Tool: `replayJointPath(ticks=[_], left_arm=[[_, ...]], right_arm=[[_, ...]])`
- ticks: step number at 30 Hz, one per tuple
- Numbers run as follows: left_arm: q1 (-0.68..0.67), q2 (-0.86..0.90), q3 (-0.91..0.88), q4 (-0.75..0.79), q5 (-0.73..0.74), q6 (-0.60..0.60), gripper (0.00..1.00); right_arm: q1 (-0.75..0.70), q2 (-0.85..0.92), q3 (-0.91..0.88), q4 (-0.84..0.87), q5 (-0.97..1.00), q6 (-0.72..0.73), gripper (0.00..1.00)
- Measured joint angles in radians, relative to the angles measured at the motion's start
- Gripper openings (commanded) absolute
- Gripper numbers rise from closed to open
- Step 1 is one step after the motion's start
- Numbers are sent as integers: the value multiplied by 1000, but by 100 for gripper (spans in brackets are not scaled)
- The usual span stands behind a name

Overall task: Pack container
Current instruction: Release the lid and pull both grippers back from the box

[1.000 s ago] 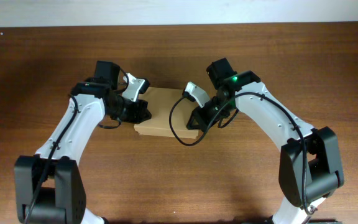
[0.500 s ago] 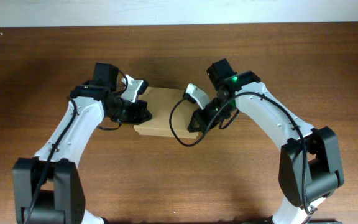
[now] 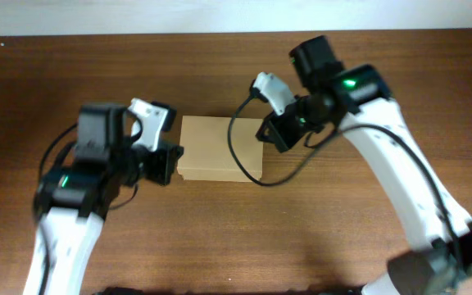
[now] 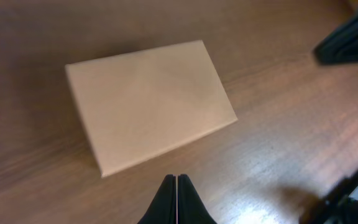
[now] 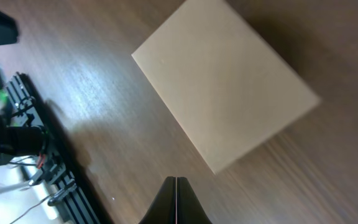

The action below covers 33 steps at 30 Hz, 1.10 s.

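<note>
**A:** What's around the container (image 3: 220,148)?

**B:** Two arms, mostly. From above, the tan box lies flat near the middle of the table (image 3: 342,238), its lid down. The left gripper (image 3: 169,161) is just beside its 9 o'clock edge. The right gripper (image 3: 269,136) is at about 3 o'clock, by the upper right corner.

**A:** Are the jaws spread?

**B:** No. In each wrist view the two dark fingers are pressed together into one point with nothing between them. Bare wood shows between the tips and the box.

**A:** Does anything stand in the way?

**B:** A black cable (image 3: 233,141) hangs from the right arm. Seen from overhead, its loop crosses the box's 3 o'clock side. I cannot tell whether it touches the cardboard.

**A:** And the surface and the room?

**B:** The table is dark brown wood with the grain running side to side. A pale wall strip (image 3: 220,16) runs along the 12 o'clock edge. The right wrist view shows a black rail (image 5: 48,168) with wiring at its lower left, at about 8 o'clock. A green light (image 3: 351,82) glows on the right arm.
</note>
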Motion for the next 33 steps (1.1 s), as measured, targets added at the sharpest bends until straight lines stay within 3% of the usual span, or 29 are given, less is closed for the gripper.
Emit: replayJointPath(ticks=[4,5,6,7,8,15,33], left_arm=[[0,-121,0,-67,-69,-3,3],[0,-140,0,-79,-81,-3,14],[0,-167,0,-89,-97,-1,31],[0,-186,0,-95,-107,-2,100],[0,-203,0,-100,-113,-5,99],[0,-278,0,-105,-138,-10,99],[0,-274,0,-105,-146,-10,99]], right_arm=[[0,-81,6,-59,61,0,4],[0,-95,6,-69,72,0,13],[0,-106,6,-76,79,3,29],[0,-117,6,-83,86,8,54],[0,-126,6,-89,93,6,99],[0,-159,6,-102,138,0,99],[0,-158,6,-102,158,0,99]])
